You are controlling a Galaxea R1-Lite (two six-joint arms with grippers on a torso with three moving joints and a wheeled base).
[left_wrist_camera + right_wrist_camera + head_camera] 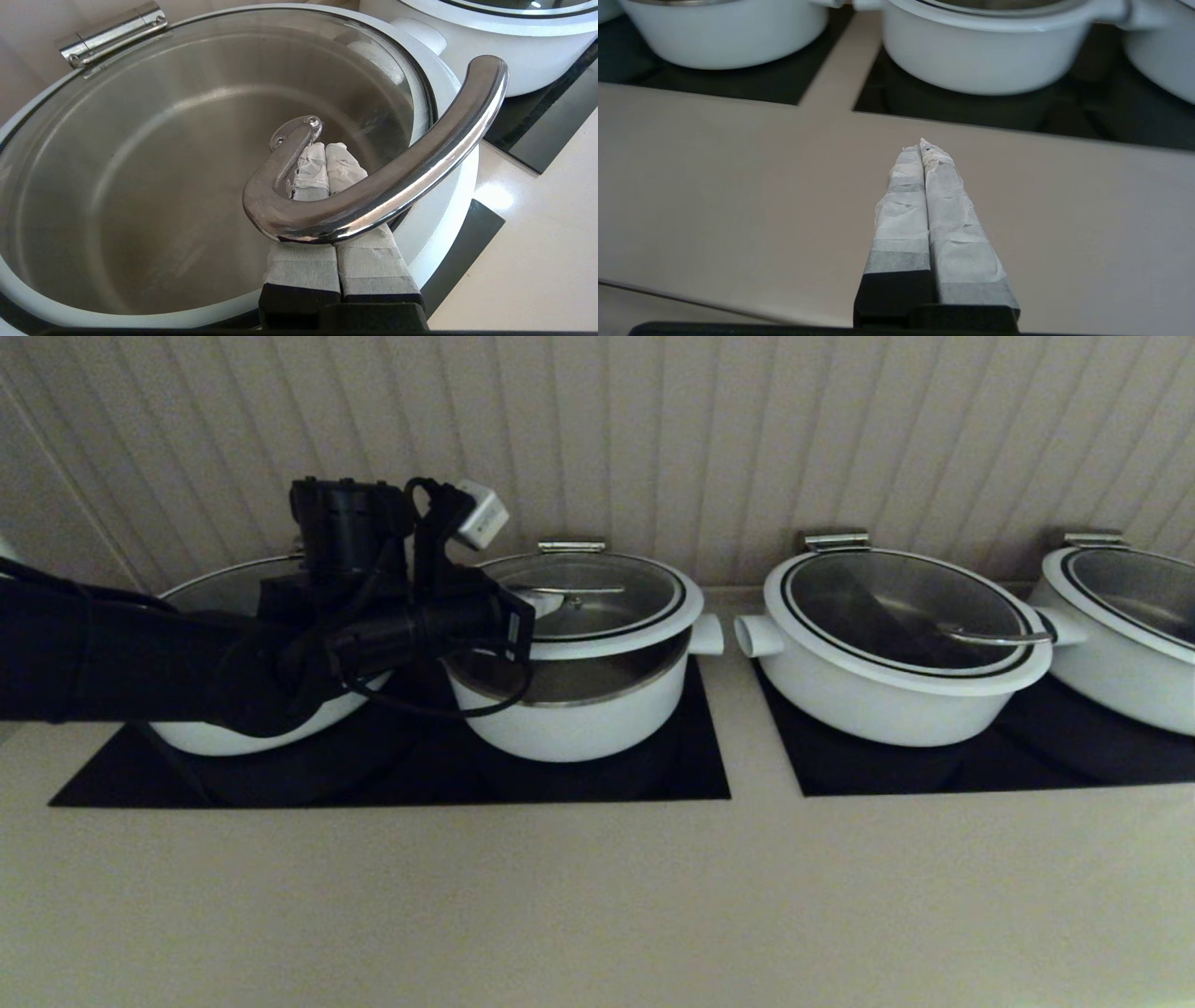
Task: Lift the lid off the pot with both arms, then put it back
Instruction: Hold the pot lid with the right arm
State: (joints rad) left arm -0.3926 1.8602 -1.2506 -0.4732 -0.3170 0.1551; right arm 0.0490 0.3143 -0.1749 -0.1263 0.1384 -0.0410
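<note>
The pot [579,723] stands on a black mat, second from the left. Its lid [644,621] is tilted up at the front over the pot, so the steel inside shows beneath; a steel hinge piece [571,547] sits at its back edge. My left gripper [540,607] reaches in from the left. In the left wrist view the left gripper [325,149] is shut, its taped fingers [303,266] slid under the curved steel handle [420,163], which rests on them. My right gripper [923,145] is shut and empty, low over the counter in front of the pots, out of the head view.
A wider white pot [215,733] stands left of the pot, partly behind my left arm. Two wider lidded pots [887,705] [1120,677] stand to the right on a second black mat [934,770]. The beige counter [597,896] runs in front; a ribbed wall is behind.
</note>
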